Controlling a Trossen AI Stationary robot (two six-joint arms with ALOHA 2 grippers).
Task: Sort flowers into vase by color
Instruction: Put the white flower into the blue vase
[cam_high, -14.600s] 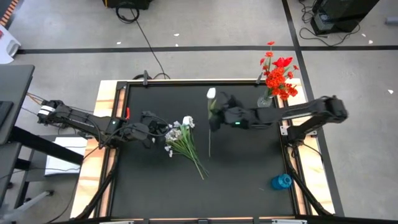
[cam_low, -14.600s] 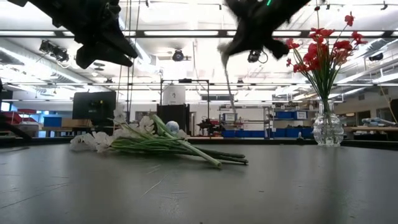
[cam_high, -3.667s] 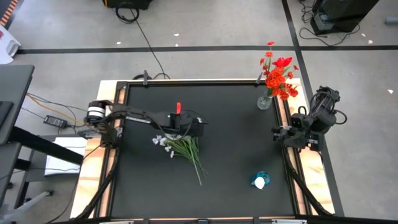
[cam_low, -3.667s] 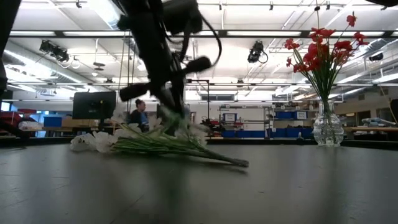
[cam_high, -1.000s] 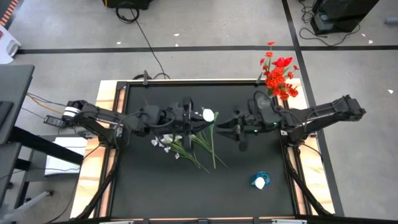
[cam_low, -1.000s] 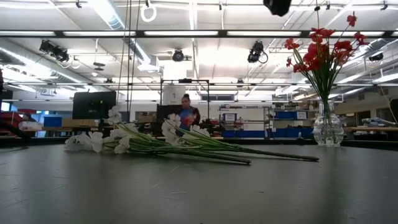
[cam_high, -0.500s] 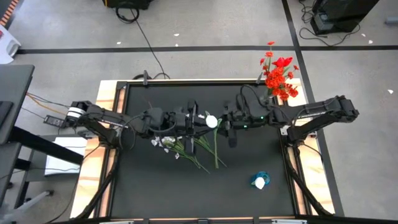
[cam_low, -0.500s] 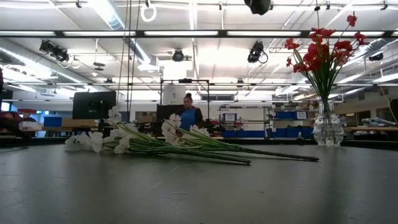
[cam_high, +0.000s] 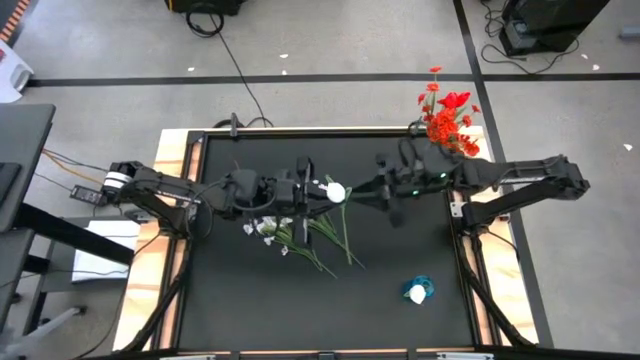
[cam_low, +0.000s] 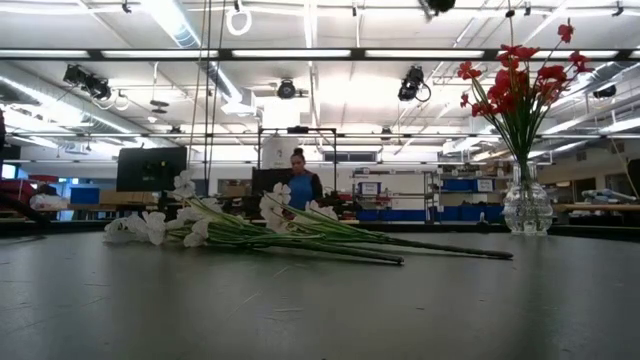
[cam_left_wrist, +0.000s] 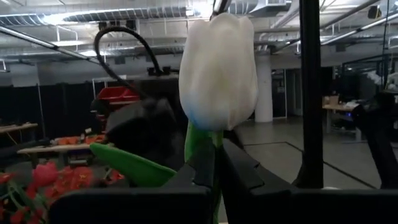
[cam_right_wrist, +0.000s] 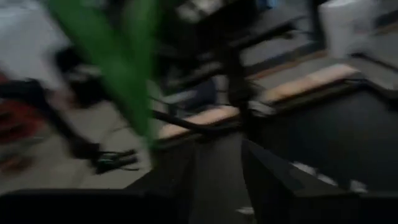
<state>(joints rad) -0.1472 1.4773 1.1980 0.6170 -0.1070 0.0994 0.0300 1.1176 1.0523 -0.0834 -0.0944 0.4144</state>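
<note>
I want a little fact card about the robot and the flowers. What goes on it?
left gripper: over the middle of the table, shut on the white tulip just below its bloom
right gripper: close beside that tulip, coming from the right
loose flowers: white blooms, lying flat on the black table
red flowers: standing in a clear glass vase at the far right corner
blue vase: near the right edge, something white inside
person: in the room beyond the table
</note>
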